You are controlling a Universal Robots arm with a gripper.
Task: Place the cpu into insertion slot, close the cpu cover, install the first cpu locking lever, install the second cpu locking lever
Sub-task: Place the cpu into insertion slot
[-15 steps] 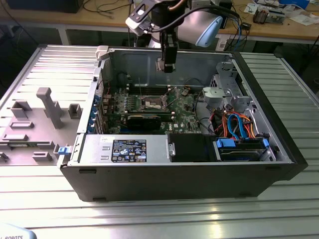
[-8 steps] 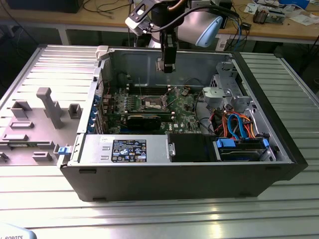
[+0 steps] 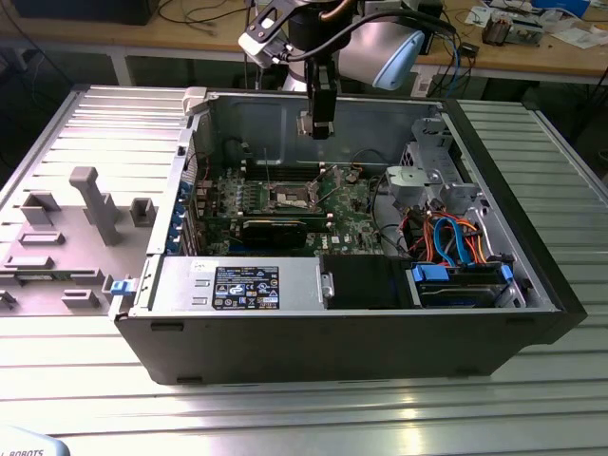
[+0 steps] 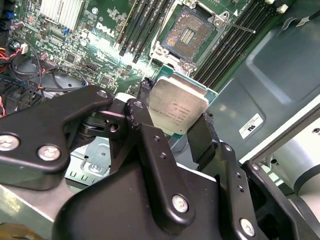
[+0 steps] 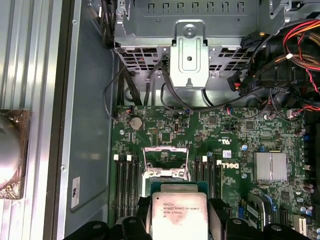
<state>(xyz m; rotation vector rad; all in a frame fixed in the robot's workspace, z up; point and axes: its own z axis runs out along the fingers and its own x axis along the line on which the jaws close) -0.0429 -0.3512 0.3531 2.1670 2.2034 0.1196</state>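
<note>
Fingers [image 4: 145, 135] pinching cpu [image 4: 177, 107] at opposite edges, silver top facing wrist cameras, above open insertion slot [image 4: 191, 31].

A robotics lab or electronics workshop is suggested: an opened computer case [image 3: 361, 347] is laid on a ribbed metal table [image 3: 285, 418], grey holding fixtures [image 3: 87, 195] are set beside it, and a wooden table [image 3: 560, 59] behind is strewn with cables [image 3: 204, 11] (and small electronic parts).
</note>
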